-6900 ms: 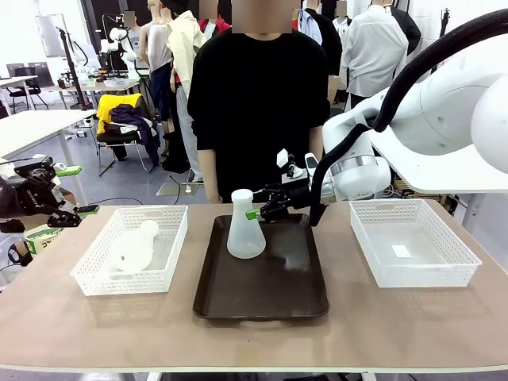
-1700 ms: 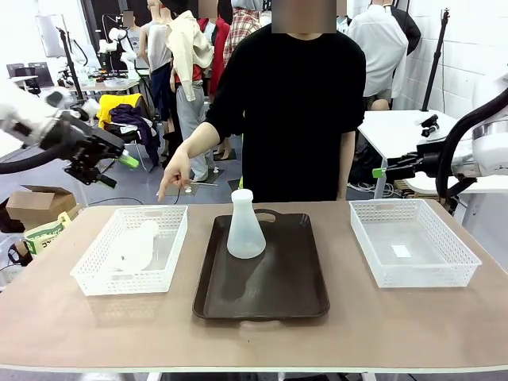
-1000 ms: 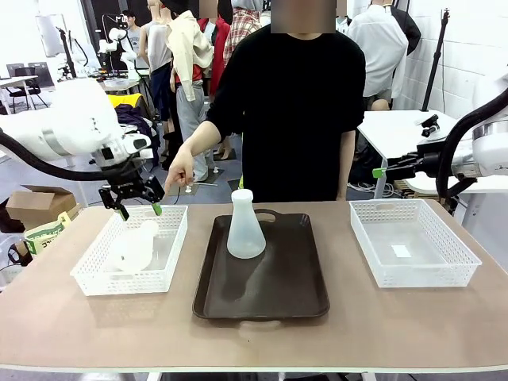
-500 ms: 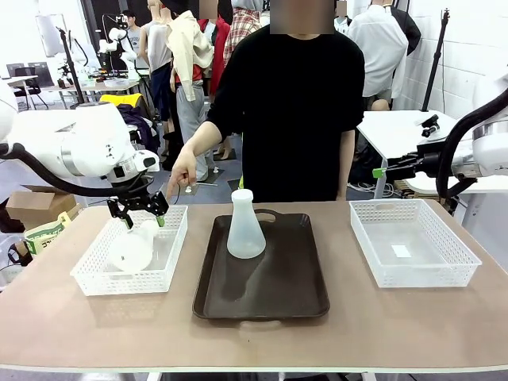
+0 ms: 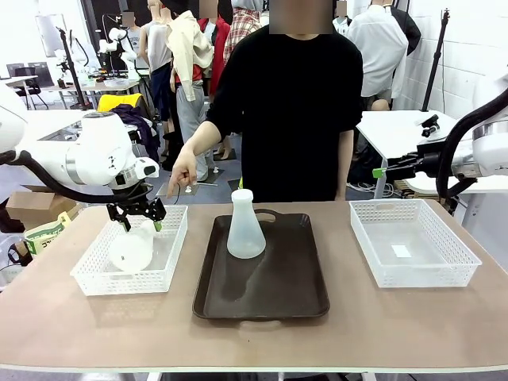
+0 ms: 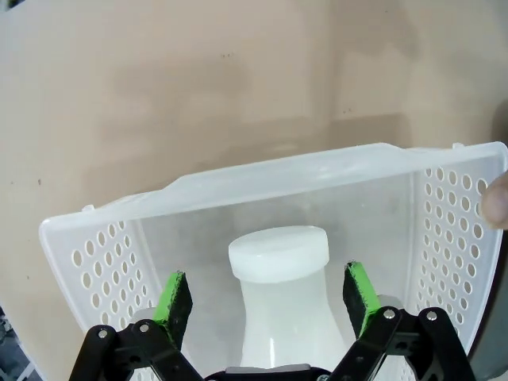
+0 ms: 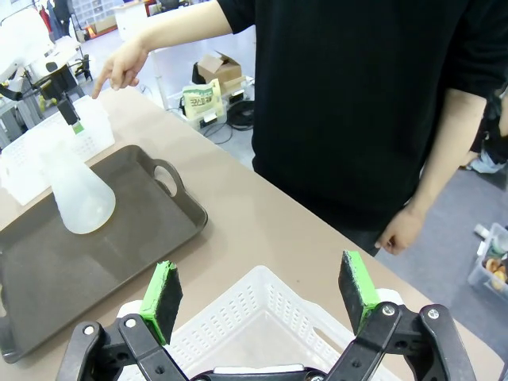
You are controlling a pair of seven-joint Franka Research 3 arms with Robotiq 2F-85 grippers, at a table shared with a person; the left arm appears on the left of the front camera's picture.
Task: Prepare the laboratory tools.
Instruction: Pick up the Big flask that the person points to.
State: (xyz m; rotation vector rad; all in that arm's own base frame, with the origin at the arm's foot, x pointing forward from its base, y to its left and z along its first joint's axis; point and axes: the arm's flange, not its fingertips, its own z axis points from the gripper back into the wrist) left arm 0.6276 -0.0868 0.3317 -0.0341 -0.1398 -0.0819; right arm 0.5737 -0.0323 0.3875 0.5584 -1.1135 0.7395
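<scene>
Green pads of your left end effector stand apart around the flask lying in the left basket; next, clamp its neck and lift.

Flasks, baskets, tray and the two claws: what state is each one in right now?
Flask in left basket: lying down, neck between open pads.
Flask on tray: upright, untouched.
Tray: holds one flask.
Right basket: no flask.
Left gripper: open around neck.
Right gripper: open, holding nothing.
</scene>
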